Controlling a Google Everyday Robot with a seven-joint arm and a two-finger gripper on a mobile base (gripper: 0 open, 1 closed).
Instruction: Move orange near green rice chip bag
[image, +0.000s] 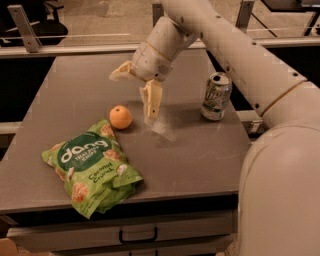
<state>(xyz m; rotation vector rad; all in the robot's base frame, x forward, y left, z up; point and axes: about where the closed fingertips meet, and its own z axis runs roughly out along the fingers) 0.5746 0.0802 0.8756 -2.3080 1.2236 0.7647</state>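
Observation:
The orange (120, 117) sits on the grey table (200, 150), just above the top edge of the green rice chip bag (93, 167), which lies flat at the front left with its "dang" circle facing up. My gripper (135, 95) hangs above and to the right of the orange. It is open and empty: one finger (150, 102) points down beside the orange, the other (121, 72) sticks out to the left above it. Neither finger touches the orange.
A green and white soda can (216, 96) stands at the right of the table, under my arm. A drawer front with a handle (137, 235) runs below the table's front edge. A railing crosses behind the table.

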